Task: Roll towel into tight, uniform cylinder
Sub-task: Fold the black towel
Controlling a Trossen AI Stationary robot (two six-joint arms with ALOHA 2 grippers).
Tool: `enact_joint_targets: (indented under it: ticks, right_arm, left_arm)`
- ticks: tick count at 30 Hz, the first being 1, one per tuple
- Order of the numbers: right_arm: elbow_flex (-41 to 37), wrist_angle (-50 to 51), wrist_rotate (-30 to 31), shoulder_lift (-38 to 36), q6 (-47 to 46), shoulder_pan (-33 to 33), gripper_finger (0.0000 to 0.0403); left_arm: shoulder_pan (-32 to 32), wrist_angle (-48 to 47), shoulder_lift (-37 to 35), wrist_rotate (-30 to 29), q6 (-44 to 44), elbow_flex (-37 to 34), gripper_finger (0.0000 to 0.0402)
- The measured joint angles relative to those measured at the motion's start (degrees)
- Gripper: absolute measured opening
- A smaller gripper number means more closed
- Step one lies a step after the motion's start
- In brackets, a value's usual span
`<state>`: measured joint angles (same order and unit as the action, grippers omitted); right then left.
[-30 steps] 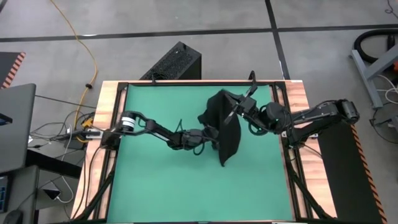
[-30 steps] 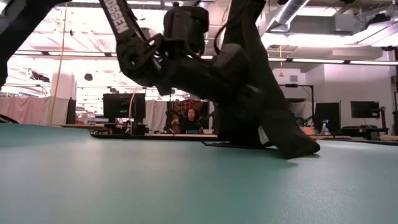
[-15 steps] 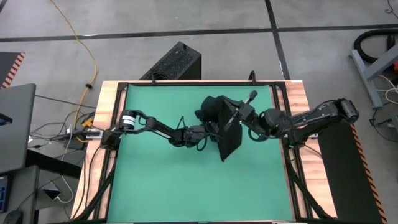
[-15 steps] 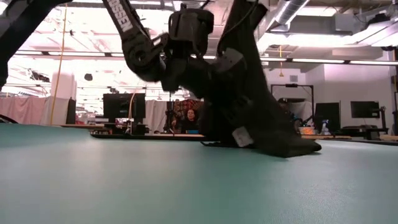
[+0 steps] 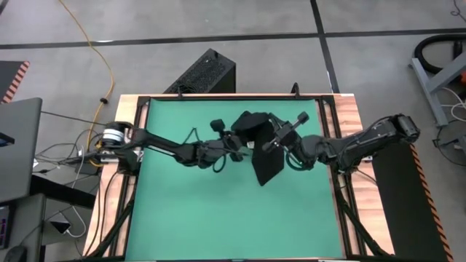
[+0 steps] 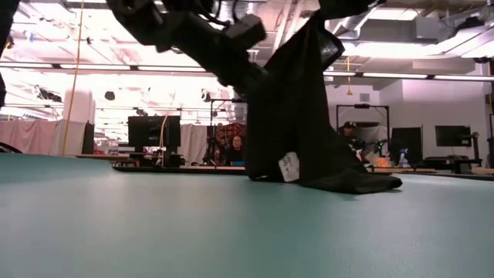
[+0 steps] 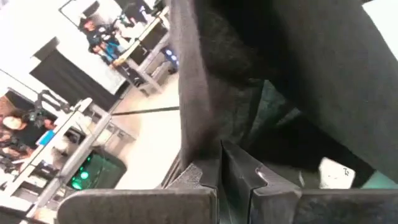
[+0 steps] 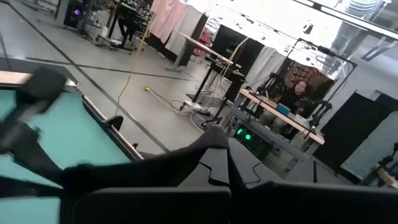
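Observation:
The black towel (image 5: 261, 149) is partly raised over the middle of the green mat (image 5: 182, 204), between my two grippers. In the low view the towel (image 6: 297, 108) hangs down from above. Its lower end (image 6: 351, 182) lies bunched on the mat, and a small white tag (image 6: 289, 166) shows near that end. My left gripper (image 5: 242, 143) is shut on the towel's left side. My right gripper (image 5: 272, 140) is shut on its right side. Both pairs of fingertips are at the cloth's edges in the high view. My left gripper pinches a hanging edge of the towel (image 7: 194, 140) between its two shut fingers (image 7: 239, 171), coming from the table's left; how many layers I cannot tell. The cloth is lifted there and hangs below. My right gripper pinches the towel's upper part (image 8: 186, 158) between its shut fingers (image 8: 239, 165), coming from the table's right. The cloth runs off from the fingertips and down toward the mat.
A black ribbed box (image 5: 205, 73) stands on the floor beyond the table's far edge. Wooden rails with dark frames (image 5: 131, 124) border the mat on both sides. Bare green mat lies toward the near edge and the left. People sit at desks in the room behind.
My left gripper has risen and gone toward the far edge, and now has the towel's edge. The towel's upper part has been lowered a little and hangs more upright. Its lower end has stayed on the mat, with the tag swung left.

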<state>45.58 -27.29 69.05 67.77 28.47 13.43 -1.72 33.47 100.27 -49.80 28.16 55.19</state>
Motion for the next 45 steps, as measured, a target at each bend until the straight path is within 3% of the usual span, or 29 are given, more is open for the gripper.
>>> enact_joint_targets:
  ticks: [12,21,32,35,41,45]
  right_arm:
    - [0.0,3.1,0.1,0.0,-4.2,0.3,0.0]
    - [0.0,11.2,-0.5,0.0,-19.9,0.8,0.0]
    - [0.0,19.7,-6.4,0.0,-34.5,4.9,0.0]
    - [0.0,19.2,-6.3,0.0,-34.5,5.7,0.0]
    - [0.0,19.4,-6.1,0.0,-34.5,5.5,0.0]
    - [0.0,19.4,-6.2,0.0,-34.4,5.5,0.0]
  left_arm:
    - [0.0,-8.5,-10.7,-1.3,-12.3,-10.8,0.0]
    - [-1.2,-9.2,-11.6,1.7,-15.9,-12.9,0.0]
    - [-5.2,-13.8,-13.2,2.6,-17.4,-12.9,0.0]
    - [-4.8,-13.0,-13.2,8.5,-18.8,-12.9,0.0]
    - [-0.7,-3.9,-7.8,27.7,-17.7,-12.9,0.0]
    - [1.3,1.5,0.1,32.6,-12.1,-12.8,0.0003]
